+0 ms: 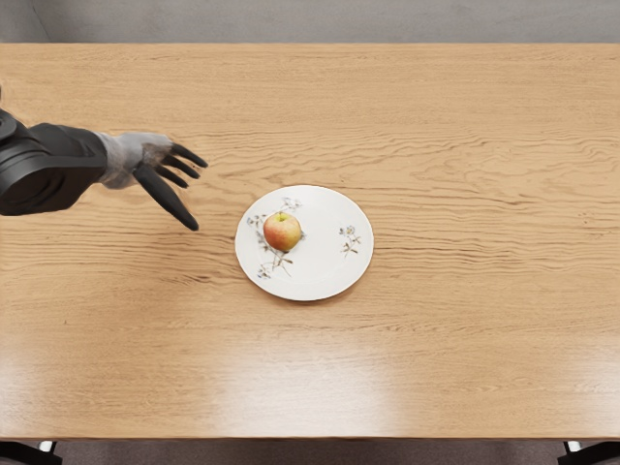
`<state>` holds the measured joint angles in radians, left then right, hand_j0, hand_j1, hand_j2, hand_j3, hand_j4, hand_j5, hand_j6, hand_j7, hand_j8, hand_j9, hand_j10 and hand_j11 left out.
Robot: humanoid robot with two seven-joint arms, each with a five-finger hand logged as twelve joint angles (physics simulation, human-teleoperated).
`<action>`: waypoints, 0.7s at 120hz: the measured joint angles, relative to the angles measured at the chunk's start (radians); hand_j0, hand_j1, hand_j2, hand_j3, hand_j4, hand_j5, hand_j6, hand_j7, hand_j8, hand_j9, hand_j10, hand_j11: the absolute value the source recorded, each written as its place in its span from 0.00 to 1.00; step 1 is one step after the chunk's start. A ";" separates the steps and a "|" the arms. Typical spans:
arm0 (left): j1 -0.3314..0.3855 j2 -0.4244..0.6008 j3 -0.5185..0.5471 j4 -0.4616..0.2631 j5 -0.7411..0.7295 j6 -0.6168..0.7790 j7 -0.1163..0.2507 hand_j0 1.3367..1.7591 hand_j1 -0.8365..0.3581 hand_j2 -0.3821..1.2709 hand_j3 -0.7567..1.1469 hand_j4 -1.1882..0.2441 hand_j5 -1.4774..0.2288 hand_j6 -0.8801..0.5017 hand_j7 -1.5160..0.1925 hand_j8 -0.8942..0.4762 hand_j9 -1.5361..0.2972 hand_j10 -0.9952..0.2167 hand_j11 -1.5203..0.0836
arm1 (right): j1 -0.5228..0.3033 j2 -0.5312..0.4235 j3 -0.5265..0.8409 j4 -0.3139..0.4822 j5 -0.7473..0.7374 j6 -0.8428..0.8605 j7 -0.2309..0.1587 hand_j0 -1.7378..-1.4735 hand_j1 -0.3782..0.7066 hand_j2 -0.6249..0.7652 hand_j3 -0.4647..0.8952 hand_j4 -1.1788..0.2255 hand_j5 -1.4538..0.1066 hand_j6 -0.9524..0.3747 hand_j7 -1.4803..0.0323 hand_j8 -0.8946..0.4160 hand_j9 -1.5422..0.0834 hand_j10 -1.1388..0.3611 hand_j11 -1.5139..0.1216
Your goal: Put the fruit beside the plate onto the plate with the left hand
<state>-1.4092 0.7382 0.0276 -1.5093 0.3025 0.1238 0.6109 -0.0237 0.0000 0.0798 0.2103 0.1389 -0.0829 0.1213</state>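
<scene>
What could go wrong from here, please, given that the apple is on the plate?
1. The apple sits left of centre on the plate; being round, it might roll toward the rim if jolted.
2. The open left robot hand is near the plate's left side; a careless sweep could nudge the plate.

A single head view looks down at a steep slant on the surface [484,126] from above its near edge, facing its far edge, which runs level across the top of the frame. The near edge runs along the bottom, and both side edges are cut off. The range is middling: the plate [334,276] lies about mid-frame, and the left hand [155,172] comes in from the left.
</scene>
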 joint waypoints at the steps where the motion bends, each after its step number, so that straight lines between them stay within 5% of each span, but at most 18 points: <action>1: 0.018 0.011 -0.017 -0.001 0.000 -0.021 0.000 0.76 0.73 0.26 0.40 0.65 0.67 0.45 0.69 0.46 0.65 0.60 0.73 | 0.000 0.000 0.000 0.000 0.000 0.000 0.000 0.30 0.07 0.44 0.34 0.81 0.90 0.69 0.95 0.66 0.92 0.74 0.90; 15: 0.251 0.156 -0.288 -0.006 0.001 -0.312 0.000 0.76 0.74 0.26 0.40 0.65 0.67 0.45 0.69 0.46 0.65 0.61 0.74 | 0.000 0.000 0.000 0.001 0.000 0.000 0.000 0.30 0.07 0.44 0.34 0.81 0.90 0.69 0.95 0.66 0.92 0.74 0.90; 34: 0.496 0.203 -0.624 0.013 -0.024 -0.620 0.000 0.76 0.74 0.26 0.40 0.65 0.67 0.45 0.69 0.47 0.66 0.61 0.74 | 0.001 0.000 0.002 0.000 0.000 0.000 0.001 0.30 0.07 0.44 0.34 0.81 0.90 0.69 0.95 0.66 0.92 0.74 0.90; 53: 0.564 0.202 -0.805 0.114 -0.121 -0.710 0.000 0.76 0.74 0.26 0.40 0.65 0.67 0.45 0.69 0.47 0.66 0.61 0.74 | 0.001 0.000 0.003 0.000 0.001 0.000 0.001 0.30 0.07 0.44 0.34 0.81 0.90 0.69 0.95 0.66 0.92 0.74 0.90; 84: 0.597 0.187 -0.845 0.249 -0.232 -0.733 0.000 0.76 0.74 0.26 0.40 0.65 0.67 0.45 0.69 0.47 0.66 0.61 0.74 | 0.001 0.000 0.004 0.001 0.001 0.000 0.000 0.30 0.07 0.44 0.34 0.81 0.90 0.69 0.95 0.66 0.92 0.74 0.90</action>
<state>-0.8120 0.9253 -0.8170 -1.2605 0.0703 -0.6095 0.6109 -0.0229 0.0000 0.0842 0.2117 0.1395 -0.0828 0.1215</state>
